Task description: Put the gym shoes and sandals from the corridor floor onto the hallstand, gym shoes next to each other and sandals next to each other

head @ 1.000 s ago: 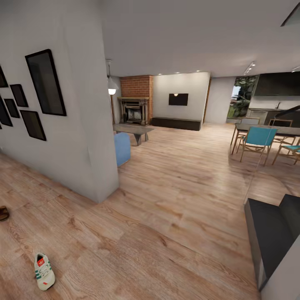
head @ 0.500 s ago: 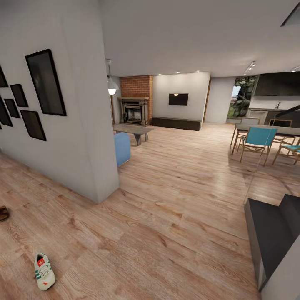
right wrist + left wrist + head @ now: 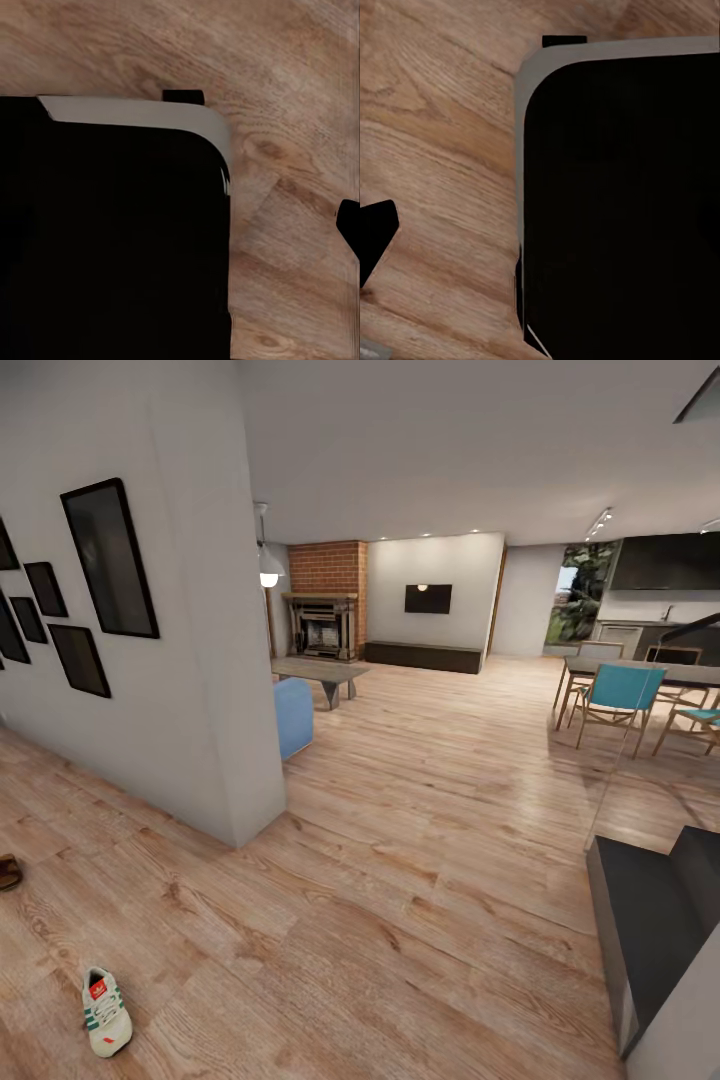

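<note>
Lying alone on the corridor floor [image 3: 400,880], one gym shoe [image 3: 105,1012] sits well apart from a sandal [image 3: 8,872] near the wall [image 3: 190,690]. Whether either gripper is spread or pressed together, I cannot tell.

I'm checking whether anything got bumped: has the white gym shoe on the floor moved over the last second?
No. The gym shoe lies at the same spot on the corridor floor, at the same offset from the wall corner as before.

One white green-striped gym shoe [image 3: 105,1012] upright on the corridor floor [image 3: 400,880], brown sandal [image 3: 9,872] well apart.
</note>
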Controlling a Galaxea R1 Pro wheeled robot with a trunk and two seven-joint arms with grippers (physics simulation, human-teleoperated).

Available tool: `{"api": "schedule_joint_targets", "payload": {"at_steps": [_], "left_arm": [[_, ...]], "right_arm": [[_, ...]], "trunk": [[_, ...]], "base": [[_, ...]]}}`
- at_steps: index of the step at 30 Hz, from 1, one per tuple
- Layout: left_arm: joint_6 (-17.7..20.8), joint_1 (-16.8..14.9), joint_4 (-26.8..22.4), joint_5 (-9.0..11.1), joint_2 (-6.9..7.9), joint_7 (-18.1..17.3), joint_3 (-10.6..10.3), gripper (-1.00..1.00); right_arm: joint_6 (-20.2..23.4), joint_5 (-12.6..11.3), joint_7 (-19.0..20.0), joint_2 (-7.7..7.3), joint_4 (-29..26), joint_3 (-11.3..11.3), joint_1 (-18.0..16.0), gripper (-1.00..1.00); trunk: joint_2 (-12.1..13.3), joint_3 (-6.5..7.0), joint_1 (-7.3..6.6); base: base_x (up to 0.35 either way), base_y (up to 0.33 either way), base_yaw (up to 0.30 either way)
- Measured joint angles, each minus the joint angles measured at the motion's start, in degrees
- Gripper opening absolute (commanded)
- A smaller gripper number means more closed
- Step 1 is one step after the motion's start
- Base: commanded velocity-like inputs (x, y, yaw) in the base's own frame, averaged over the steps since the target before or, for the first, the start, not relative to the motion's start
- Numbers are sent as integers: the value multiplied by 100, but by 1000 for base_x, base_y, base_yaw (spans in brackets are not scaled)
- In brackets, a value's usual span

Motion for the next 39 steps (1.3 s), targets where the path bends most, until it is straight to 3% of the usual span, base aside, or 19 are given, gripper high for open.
{"api": "schedule_joint_targets", "payload": {"at_steps": [5, 9, 23, 24, 25, 26, 39], "left_arm": [[1, -117, -162, 14, 117, 14, 11, 100], [-4, -130, -292, 18, 123, 17, 11, 100], [-320, -207, -746, 25, 38, -25, -4, 100], [-1075, -204, -1036, 28, 38, -25, -4, 100], [-1150, -204, -1922, 30, 38, -28, -4, 100], [-1194, -214, -2318, 31, 38, -28, -7, 100], [-1375, -186, -2257, 56, 71, -29, 53, 100]], "right_arm": [[-160, -17, -6, -161, -162, -36, -4, 100], [-289, -20, -7, -280, -291, -44, -5, 100], [-738, -32, 40, -298, -743, -43, -5, 100], [-929, -32, 42, -297, -1113, -44, -3, 100], [-942, -32, 43, -298, -1989, -43, -3, 100], [-947, -29, 44, -299, -2471, -40, -11, 100], [-966, -30, 36, -293, -2439, -43, -6, 100]], "trunk": [[0, 0, 0], [0, 0, 0], [0, 0, 0], [0, -1, 0], [0, -1, 0], [0, 2, 0], [0, 0, 1]], "base": [[0, 0, 0], [0, 0, 0], [0, 18, 0], [-15, 143, 0], [-30, 173, 0], [-46, 197, 0], [-96, 276, 13]]}}
